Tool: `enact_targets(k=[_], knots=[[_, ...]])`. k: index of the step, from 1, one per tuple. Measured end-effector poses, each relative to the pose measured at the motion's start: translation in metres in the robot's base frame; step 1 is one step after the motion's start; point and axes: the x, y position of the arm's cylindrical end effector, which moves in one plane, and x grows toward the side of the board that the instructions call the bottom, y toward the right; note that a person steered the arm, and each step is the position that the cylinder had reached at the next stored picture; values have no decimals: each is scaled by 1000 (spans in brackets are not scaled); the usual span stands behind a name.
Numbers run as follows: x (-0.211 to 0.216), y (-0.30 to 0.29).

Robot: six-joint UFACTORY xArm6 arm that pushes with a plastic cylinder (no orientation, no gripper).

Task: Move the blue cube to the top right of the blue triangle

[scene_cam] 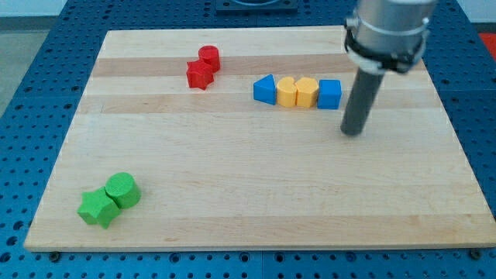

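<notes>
Wooden board (232,201): blue cube (329,94), upright, ending block row.

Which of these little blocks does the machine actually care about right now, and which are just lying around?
In the job:
- blue cube, at the right end of the row
- blue triangle, at the left end
- my tip, just right of and below the cube

Lying about:
- two yellow blocks
- two red blocks
- two green blocks

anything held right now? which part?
Nothing held. My tip is a bare rod, free on the board just to the view's lower right of the blue cube, apparently not touching it.
</notes>
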Motion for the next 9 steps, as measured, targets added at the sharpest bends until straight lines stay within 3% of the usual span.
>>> enact_targets(k=[1, 4, 9], knots=[[-53, -8], [-109, -7], [-110, -77]])
